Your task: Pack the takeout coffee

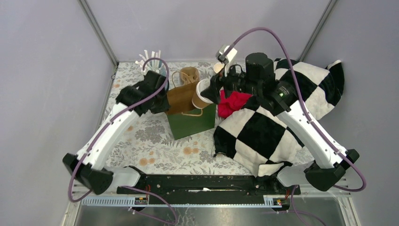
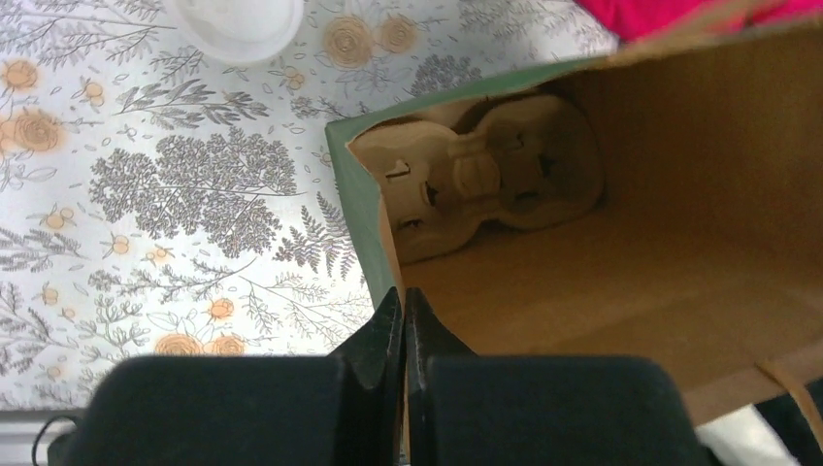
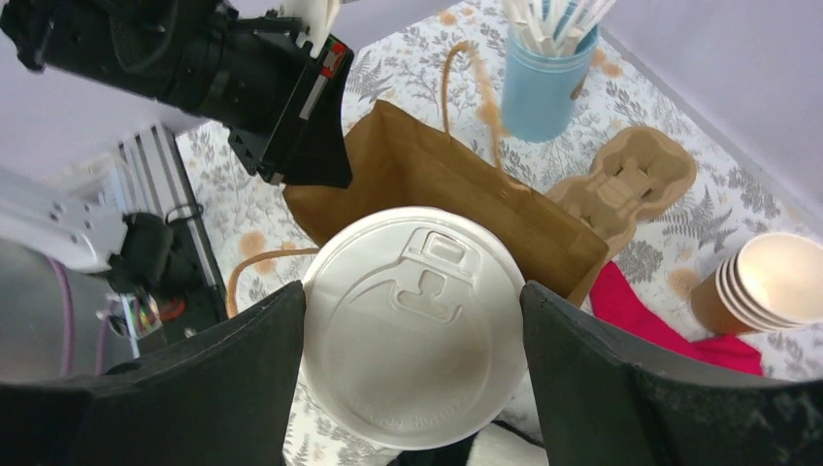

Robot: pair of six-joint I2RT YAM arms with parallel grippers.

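The takeout coffee [image 1: 202,94], a brown paper cup with a white lid [image 3: 415,325], is held tilted above the bag's mouth. My right gripper [image 3: 415,335] is shut on it, one finger on each side of the lid, and it shows in the top view [image 1: 212,91]. The green paper bag [image 1: 190,121] with a brown inside [image 2: 621,243] stands open below the cup. My left gripper [image 2: 403,303] is shut on the bag's left rim; it also shows in the top view [image 1: 161,103].
A moulded cup carrier [image 3: 631,180] lies at the bag's far side; another is inside the bag. A blue cup of stirrers [image 3: 543,78], a stack of lidless cups [image 3: 762,286], a loose white lid [image 2: 233,21], a red cloth [image 1: 233,102] and a checkered cloth [image 1: 263,129] lie around.
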